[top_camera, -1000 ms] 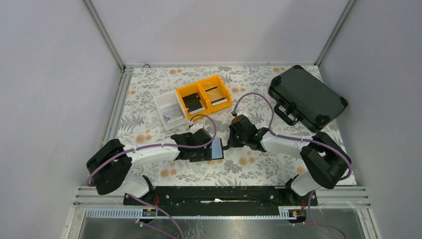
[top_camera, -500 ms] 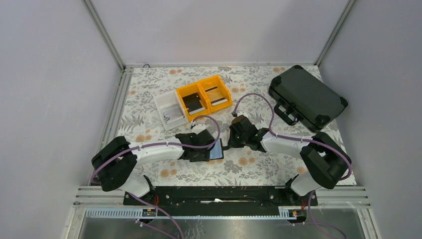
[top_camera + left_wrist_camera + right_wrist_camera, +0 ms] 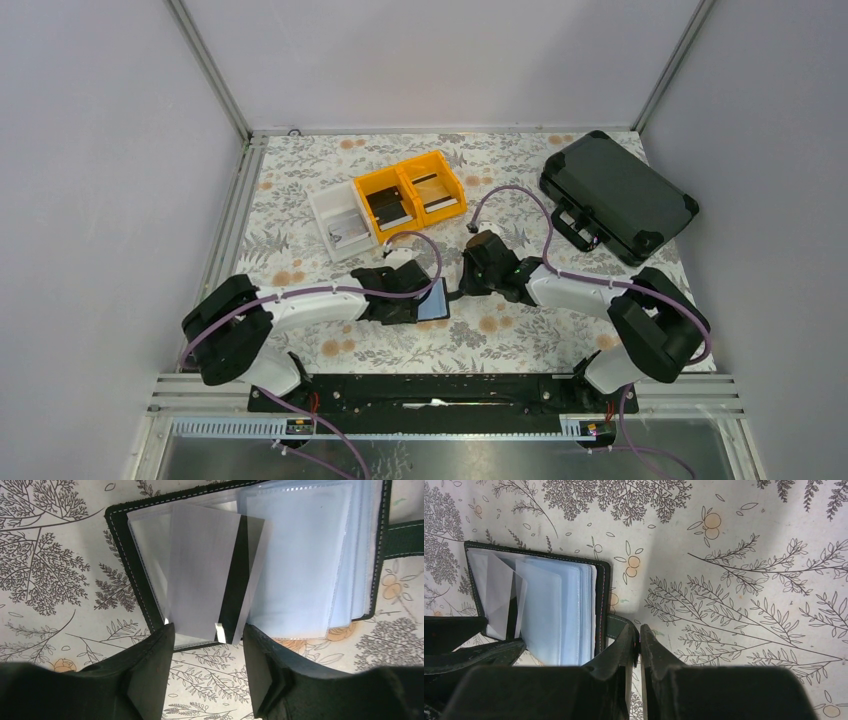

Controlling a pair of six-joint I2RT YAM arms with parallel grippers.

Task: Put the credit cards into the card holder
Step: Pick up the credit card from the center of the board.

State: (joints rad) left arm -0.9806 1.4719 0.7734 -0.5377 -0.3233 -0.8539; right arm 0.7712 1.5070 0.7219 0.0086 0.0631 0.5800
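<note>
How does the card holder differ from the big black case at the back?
The card holder lies open, its clear pockets showing; the case is shut. The card holder is far smaller than the case. The card holder lies near the front middle; the case lies in the far right corner. Both are black.

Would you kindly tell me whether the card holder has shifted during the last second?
No. The card holder sits at the same spot below the yellow bin as before.
</note>
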